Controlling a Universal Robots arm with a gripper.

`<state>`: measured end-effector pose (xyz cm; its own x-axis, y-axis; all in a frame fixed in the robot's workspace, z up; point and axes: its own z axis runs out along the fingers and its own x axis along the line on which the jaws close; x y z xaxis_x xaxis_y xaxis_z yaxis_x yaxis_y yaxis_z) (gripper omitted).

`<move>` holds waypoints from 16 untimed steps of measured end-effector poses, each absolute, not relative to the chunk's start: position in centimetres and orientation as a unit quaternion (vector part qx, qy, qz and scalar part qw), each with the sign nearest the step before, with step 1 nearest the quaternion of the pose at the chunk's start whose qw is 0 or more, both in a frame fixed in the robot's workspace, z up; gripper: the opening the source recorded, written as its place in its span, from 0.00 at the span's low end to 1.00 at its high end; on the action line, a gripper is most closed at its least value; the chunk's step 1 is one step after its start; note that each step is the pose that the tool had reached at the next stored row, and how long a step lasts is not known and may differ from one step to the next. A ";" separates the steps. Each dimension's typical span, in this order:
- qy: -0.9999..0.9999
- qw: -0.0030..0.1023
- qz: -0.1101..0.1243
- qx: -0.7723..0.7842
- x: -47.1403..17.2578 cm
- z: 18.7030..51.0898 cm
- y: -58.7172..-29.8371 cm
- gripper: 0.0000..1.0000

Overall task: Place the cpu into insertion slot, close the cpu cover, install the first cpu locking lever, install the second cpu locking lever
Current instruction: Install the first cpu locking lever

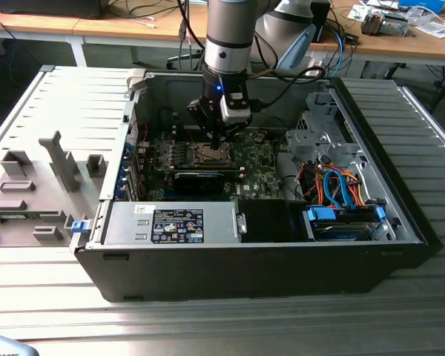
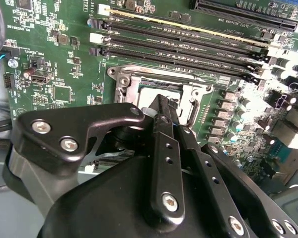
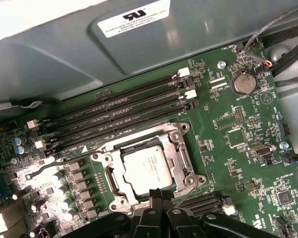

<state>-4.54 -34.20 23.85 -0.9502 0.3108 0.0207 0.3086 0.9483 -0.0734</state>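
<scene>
The cpu (image 3: pixel 146 168) lies flat in the insertion slot (image 1: pixel 210 154) on the green motherboard, its silvery face up. Around it the cpu cover (image 3: pixel 178 151) lies down as a metal frame, and the chip shows through its window. My gripper (image 3: pixel 161 194) hovers just above the socket's edge, fingers shut together with nothing visible between them. In the second wrist view the gripper (image 2: pixel 162 101) hides part of the cpu (image 2: pixel 156 89) and the cover (image 2: pixel 126 82). A thin locking lever (image 3: pixel 54 166) sticks out along the board beside the socket. In the exterior view the gripper (image 1: pixel 217 139) points down into the open case.
Long black memory slots (image 3: pixel 119 114) run beside the socket, and a coin battery (image 3: pixel 243 83) sits past them. The case wall (image 3: pixel 89 59) rises close behind. In the exterior view a power supply (image 1: pixel 178 222), drive cage (image 1: pixel 319 133) and orange and blue cables (image 1: pixel 341 185) crowd the case.
</scene>
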 end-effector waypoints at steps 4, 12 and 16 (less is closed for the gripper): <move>-0.988 0.016 0.035 -0.150 -4.5 23.8 -34.2 0.11; -0.989 0.015 0.035 -0.140 -4.5 23.8 -34.2 0.11; -0.990 0.015 0.035 -0.134 -4.5 23.8 -34.2 0.11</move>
